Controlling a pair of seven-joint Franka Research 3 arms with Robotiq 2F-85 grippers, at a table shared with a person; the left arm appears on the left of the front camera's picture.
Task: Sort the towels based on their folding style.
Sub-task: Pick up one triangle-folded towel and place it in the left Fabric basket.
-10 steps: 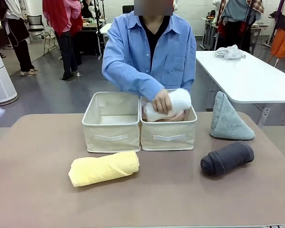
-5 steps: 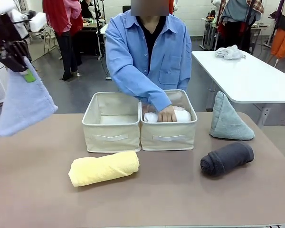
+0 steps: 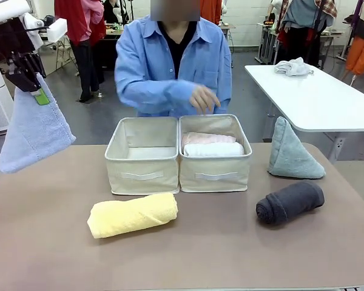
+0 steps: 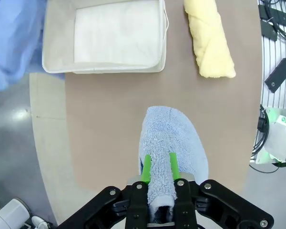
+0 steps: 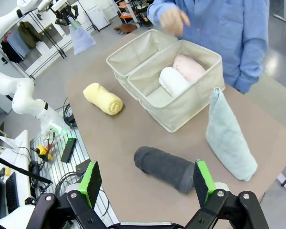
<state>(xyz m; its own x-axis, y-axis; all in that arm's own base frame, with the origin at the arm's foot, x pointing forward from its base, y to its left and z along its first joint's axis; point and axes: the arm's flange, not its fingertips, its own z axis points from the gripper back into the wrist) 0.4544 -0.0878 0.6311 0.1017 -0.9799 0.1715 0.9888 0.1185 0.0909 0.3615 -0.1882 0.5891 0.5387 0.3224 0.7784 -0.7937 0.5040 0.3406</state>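
your left hand (image 3: 35,91) (pinching the periwinkle cone towel (image 3: 33,130) by its tip) hangs over the desk (image 3: 230,248), the empty bin (image 3: 142,177) lower to its right.

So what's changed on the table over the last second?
The person's hand put the white roll down into the right bin beside the pink roll, let go and lifted away. The left gripper, shut on the blue towel, came in from the left and holds it high. The yellow roll, grey roll, teal cone and left bin stayed put.
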